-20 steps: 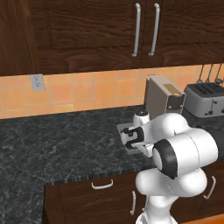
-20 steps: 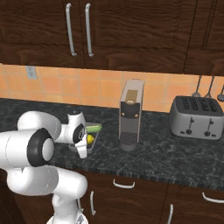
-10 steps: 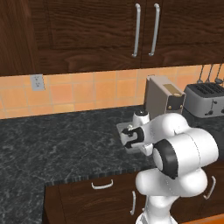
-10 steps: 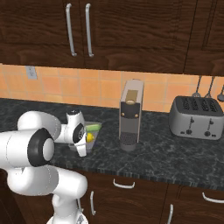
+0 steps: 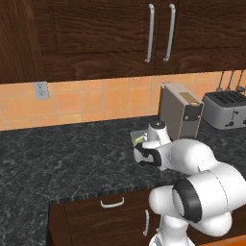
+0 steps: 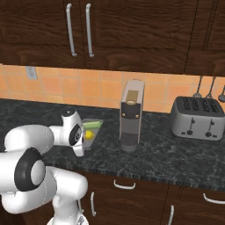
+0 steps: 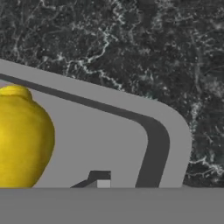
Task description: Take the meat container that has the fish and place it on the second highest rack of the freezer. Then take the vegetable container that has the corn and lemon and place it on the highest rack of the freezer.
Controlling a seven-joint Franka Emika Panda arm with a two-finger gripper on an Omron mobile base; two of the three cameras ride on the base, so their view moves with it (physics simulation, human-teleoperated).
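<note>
Robot arm bent low over the dark speckled surface point(image 5: 57, 158), hand point(image 6: 78, 139) down at the vegetable container point(image 6: 93, 126), a grey rounded dish w/ thick rim. In the right base view the lemon point(image 6: 89, 134) shows yellow inside the dish, just right of the hand, w/ a bit of light-green corn point(image 6: 94, 125) behind it toward the far rim. In the left base view the container's far-left corner point(image 5: 138, 137) peeks out from behind the wrist, a sliver of green visible in it.

Hand view: lemon point(image 7: 24, 138) big at the left, lying on the dish floor; the rounded corner of the rim point(image 7: 175, 131) curves round at the right, dark surface point(image 7: 131, 43) past it. One dark finger tip point(image 7: 98, 178) just pokes up at the bottom, inside the rim. Can't tell if the hand is spread or pinching the rim; jaws mostly hidden.

Coffee machine point(image 6: 131, 115) stands just right of the container; toaster point(image 6: 194, 117) further right, against the orange tile wall. Dark wood cabinets point(image 5: 120, 33) above.
</note>
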